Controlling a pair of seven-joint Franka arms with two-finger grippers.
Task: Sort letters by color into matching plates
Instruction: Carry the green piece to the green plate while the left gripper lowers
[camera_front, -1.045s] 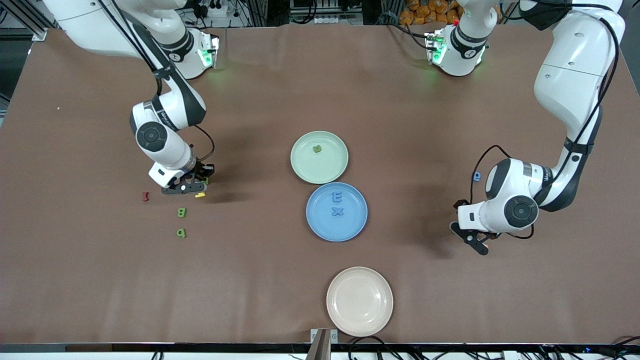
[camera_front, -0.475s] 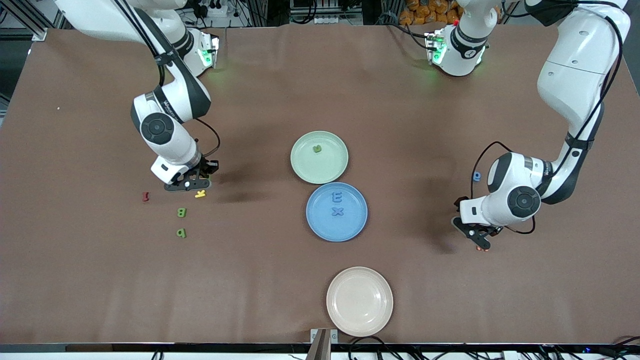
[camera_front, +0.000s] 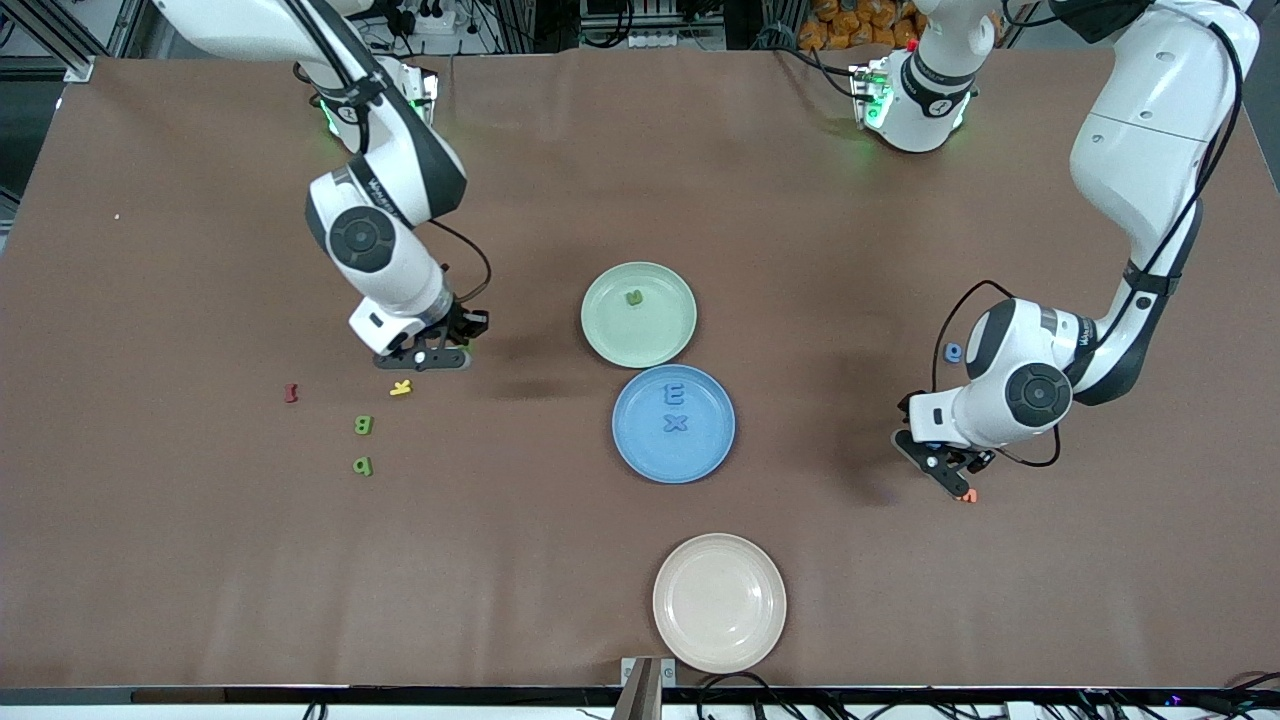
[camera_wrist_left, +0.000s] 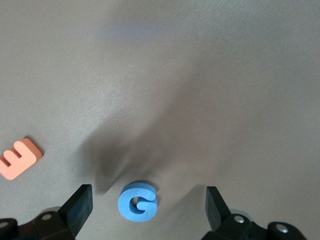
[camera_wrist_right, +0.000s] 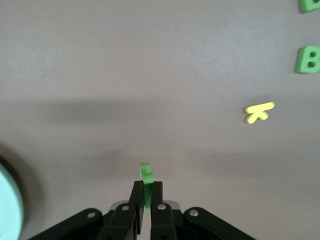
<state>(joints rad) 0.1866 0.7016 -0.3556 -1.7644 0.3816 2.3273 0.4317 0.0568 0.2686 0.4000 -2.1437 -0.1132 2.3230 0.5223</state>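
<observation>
Green foam shows between the shut fingers of the right gripper (camera_wrist_right: 145, 200): a small green letter (camera_wrist_right: 145, 176) is pinched upright, its top poking out past the fingertips. In the front view that right gripper (camera_front: 432, 357) hangs over bare table (camera_front: 200, 560) just above the yellow letter (camera_front: 401, 387), with the mint green plate (camera_front: 612, 335) lying toward the table's middle from it, one green letter (camera_front: 634, 296) already in it. The coming carry therefore seems to run sideways toward the left arm's end, and the right arm is plainly the nearer one. Two more green letters (camera_front: 364, 425) lie nearer the front camera than the yellow one, beside a red letter (camera_front: 291, 392). The blue plate (camera_front: 640, 460) holds an E and an X. The left gripper (camera_wrist_left: 145, 212) stands wide open, straddling a blue G (camera_wrist_left: 137, 201) on the table, an orange letter (camera_wrist_left: 18, 158) nearby; another blue letter (camera_front: 953, 351) lies by the left arm.
</observation>
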